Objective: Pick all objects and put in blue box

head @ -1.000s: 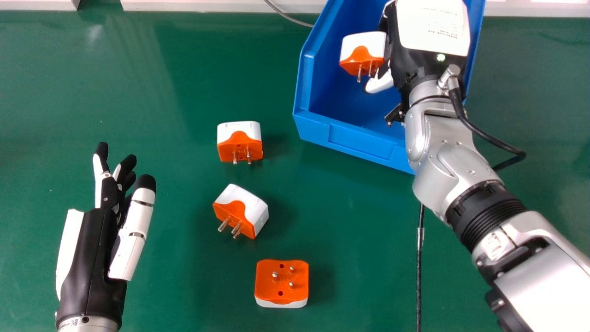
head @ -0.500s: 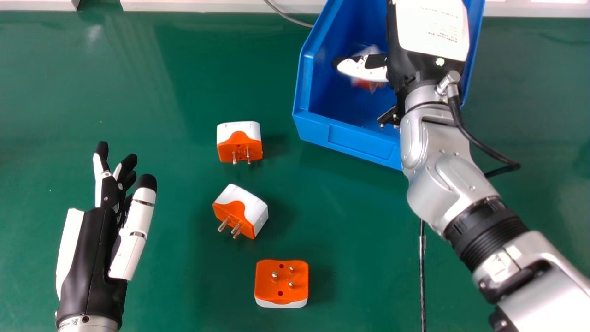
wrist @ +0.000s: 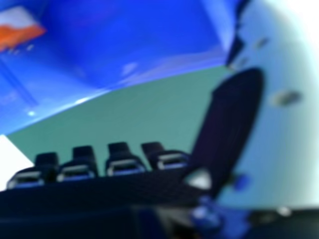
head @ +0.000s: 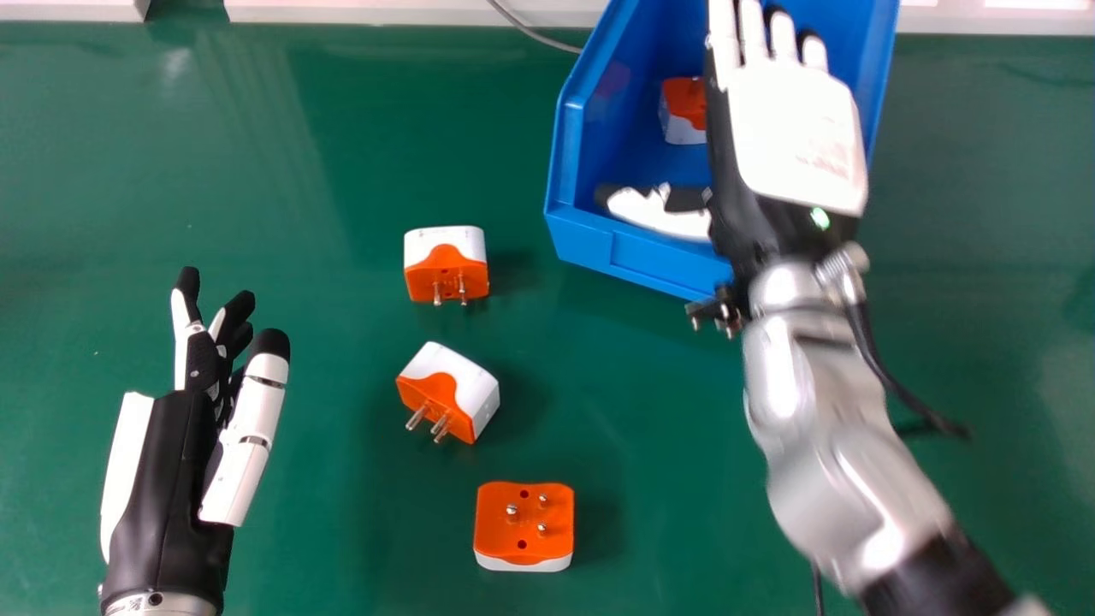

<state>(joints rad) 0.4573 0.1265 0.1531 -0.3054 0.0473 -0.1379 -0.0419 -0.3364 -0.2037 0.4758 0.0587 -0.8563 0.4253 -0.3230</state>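
My open right hand point(head: 796, 128) is over the box point(head: 642, 261), upper right; bare table point(head: 633, 376) separates its edge from the nearest plug point(head: 445, 274). Lower left, my left hand point(head: 175, 479) is open.

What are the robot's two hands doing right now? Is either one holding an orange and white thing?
Left hand: open, holding nothing, over the green table.
Right hand: open, holding nothing, over the blue box.

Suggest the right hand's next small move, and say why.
Probably ease the right hand clear of the blue box: its fingers are straight and hold nothing, one plug adapter lies inside, and three more sit on the table.
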